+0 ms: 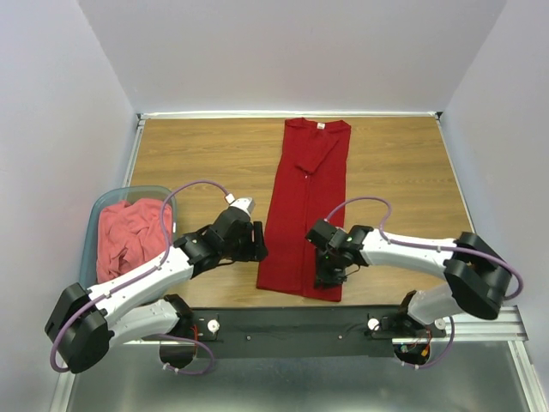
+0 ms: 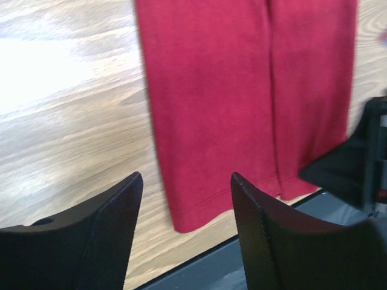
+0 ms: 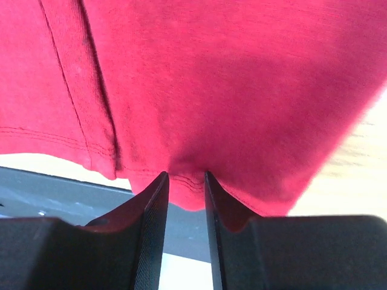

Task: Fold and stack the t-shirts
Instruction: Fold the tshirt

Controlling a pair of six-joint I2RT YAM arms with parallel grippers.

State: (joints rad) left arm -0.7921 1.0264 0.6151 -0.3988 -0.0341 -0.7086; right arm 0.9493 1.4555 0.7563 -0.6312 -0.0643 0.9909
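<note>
The right gripper (image 3: 186, 175) opens at the near hem of the deep crimson cloth t-shirt (image 1: 304, 206); the left gripper (image 2: 186, 178) hovers beside it, fingers apart. The shirt stretches lengthwise up the wooden table (image 1: 206, 154). Left, a coral-pink t-shirt (image 1: 129, 236) fills a translucent blue-grey plastic tub (image 1: 129, 190).

We see a table (image 1: 214, 163) of warm, light-brown wood grain filling the middle of the top view, closed in by plain pale walls: a back wall (image 1: 292, 51) across the top of the frame, a left wall (image 1: 51, 129) and a right wall (image 1: 506, 112) slanting down either side. A thin white strip (image 1: 257, 114) runs along the table's far edge. Along the bottom, a black rail (image 1: 292, 322) borders the table, with dull grey metal sheet (image 1: 300, 382) below it. Soft, even light leaves a bright glare (image 2: 42, 72) on the wood.
</note>
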